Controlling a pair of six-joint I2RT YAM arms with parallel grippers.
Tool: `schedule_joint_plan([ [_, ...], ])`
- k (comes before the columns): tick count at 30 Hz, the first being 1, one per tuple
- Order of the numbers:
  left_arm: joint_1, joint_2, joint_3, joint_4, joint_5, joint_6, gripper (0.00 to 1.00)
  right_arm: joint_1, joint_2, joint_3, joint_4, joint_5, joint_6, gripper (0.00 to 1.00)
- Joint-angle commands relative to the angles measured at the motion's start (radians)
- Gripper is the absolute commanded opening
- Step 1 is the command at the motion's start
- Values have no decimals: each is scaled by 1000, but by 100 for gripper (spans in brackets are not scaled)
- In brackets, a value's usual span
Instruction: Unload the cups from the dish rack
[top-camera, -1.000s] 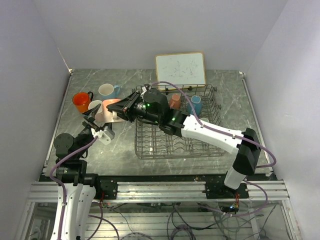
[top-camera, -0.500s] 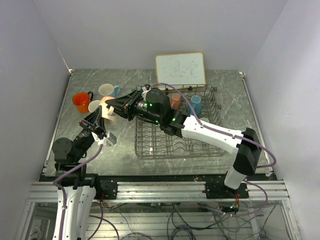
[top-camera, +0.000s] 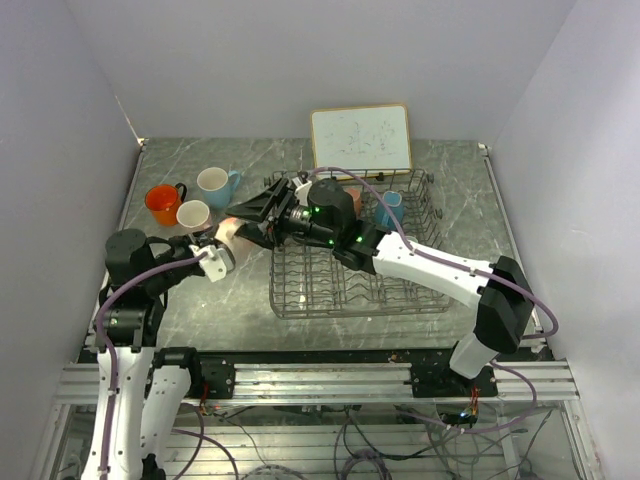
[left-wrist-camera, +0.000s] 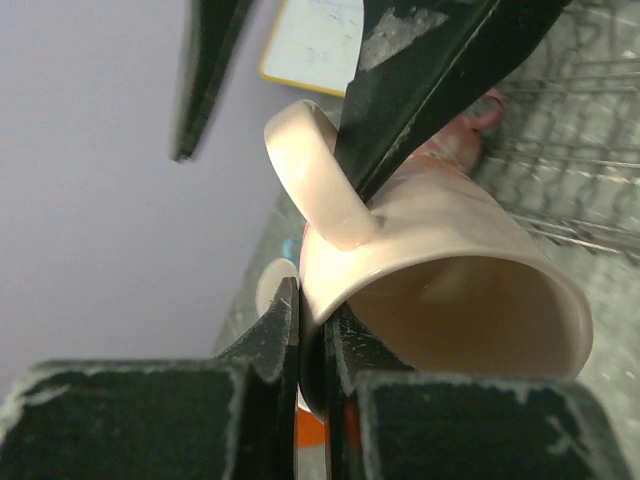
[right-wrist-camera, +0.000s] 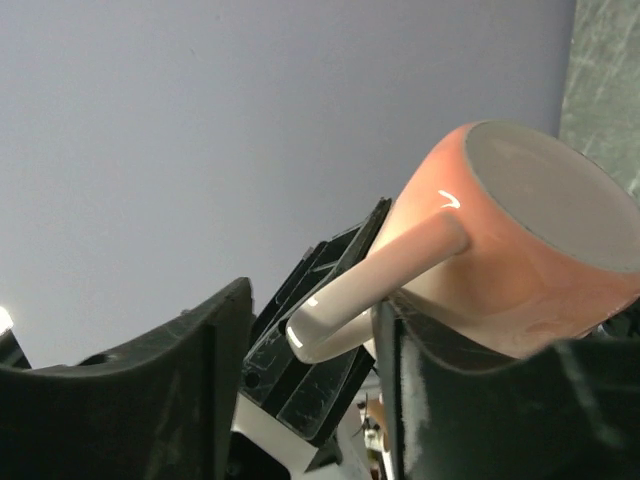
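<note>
My left arm reaches up from the near left while my right arm stretches leftward over the dish rack. They meet at a peach mug, tipped on its side just left of the rack. Three more cups stand on the table behind it, with a whiteboard past the rack. The left gripper is clamped tight on the mug's wall at the rim. The right gripper stands spread — one finger on either side of the handle.

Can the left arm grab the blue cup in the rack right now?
Probably not. The left gripper is shut on the pink cup at its rim, and the right arm stretches across the dish rack between it and the blue cup.
</note>
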Motion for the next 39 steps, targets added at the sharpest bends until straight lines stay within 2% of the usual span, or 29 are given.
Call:
schedule_joint_plan([
  [1, -6, 13, 88, -217, 52, 112, 7, -24, -1, -29, -1, -104, -68, 58],
  [4, -6, 47, 100, -337, 3, 173, 7, -49, -9, -45, -40, -124, -95, 65],
  [9, -6, 140, 111, -387, -111, 100, 7, -82, -52, -115, -111, -114, -148, 68],
  [16, -6, 346, 194, -340, -235, -141, 7, -142, -177, -219, -316, -17, -264, 80],
  [19, -6, 450, 267, -307, -269, -258, 7, -202, -258, -273, -388, 18, -309, 81],
  [22, -72, 560, 337, -288, -326, -334, 7, -274, -338, -317, -453, 34, -348, 81],
  [25, -131, 649, 386, -268, -395, -350, 7, -334, -419, -339, -532, 57, -397, 81],
  [32, -180, 868, 485, -254, -500, -331, 7, -473, -597, -368, -768, 126, -531, 83],
  [39, -192, 1023, 575, -232, -517, -261, 7, -543, -697, -365, -909, 186, -602, 84],
])
